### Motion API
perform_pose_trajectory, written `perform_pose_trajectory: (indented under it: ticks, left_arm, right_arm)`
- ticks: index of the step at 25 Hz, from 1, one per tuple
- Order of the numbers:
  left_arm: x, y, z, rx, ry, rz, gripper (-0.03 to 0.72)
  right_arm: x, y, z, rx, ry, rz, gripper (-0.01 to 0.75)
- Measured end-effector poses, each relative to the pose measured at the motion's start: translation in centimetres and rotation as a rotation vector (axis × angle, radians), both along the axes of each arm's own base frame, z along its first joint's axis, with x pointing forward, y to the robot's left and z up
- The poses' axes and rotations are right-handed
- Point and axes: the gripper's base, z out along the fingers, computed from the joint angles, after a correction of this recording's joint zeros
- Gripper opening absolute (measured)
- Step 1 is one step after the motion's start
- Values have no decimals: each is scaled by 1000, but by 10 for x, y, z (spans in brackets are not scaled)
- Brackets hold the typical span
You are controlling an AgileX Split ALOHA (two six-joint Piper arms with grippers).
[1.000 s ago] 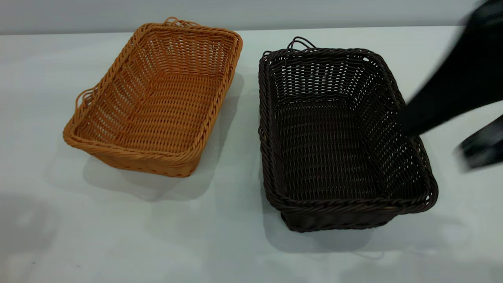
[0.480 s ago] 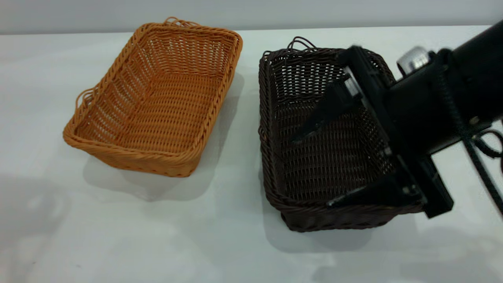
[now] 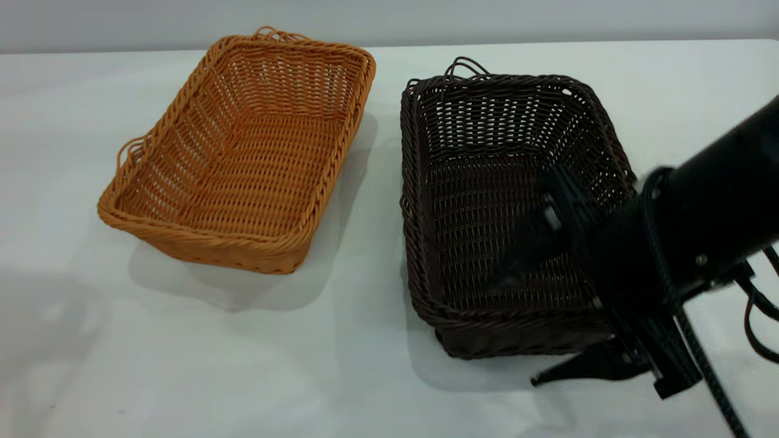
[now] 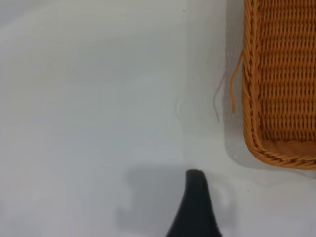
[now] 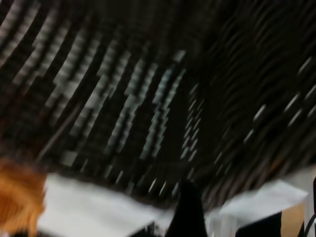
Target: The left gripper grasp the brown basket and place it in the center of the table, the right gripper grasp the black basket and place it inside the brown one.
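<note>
The brown basket (image 3: 243, 152) sits on the white table (image 3: 182, 365) at the left; its end and a wire handle also show in the left wrist view (image 4: 281, 79). The black basket (image 3: 487, 182) sits upright to its right. My right gripper (image 3: 517, 331) is open at the black basket's near right corner, one finger (image 3: 523, 255) inside and the other (image 3: 572, 370) outside the near wall. In the right wrist view the dark weave (image 5: 148, 89) fills most of the frame. My left gripper (image 4: 247, 212) is open and empty over bare table beside the brown basket; only one finger (image 4: 195, 207) shows.
A grey wall (image 3: 389, 18) runs behind the table's far edge. A white gap of table (image 3: 383, 213) separates the two baskets. The right arm's black cable and strap (image 3: 754, 316) hang at the right edge.
The right arm swung in from the right edge over the black basket, then dropped toward its near right corner with the jaws open. Both baskets have stayed in place.
</note>
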Motion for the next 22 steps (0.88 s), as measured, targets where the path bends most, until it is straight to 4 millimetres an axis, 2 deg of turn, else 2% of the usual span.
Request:
perform_pose_trajectory:
  ticks: [6,12,16,22]
  left_arm:
    - [2,0,-3,-2,9,1,545]
    - [15,-2,-19,-33,55,13,545]
    - [39,-3,-35,-43,84,21,545]
    - [96,-5,-65,-67,177,34,545]
  right_arm:
    - [12,0,-10,-61,-1,-32,555]
    - [19,-4,-21,-141,-1,-61,541]
    - [23,-10,-25,-216,-3,-109,520]
    - [33,-13,-24,-274,-35,-153,501]
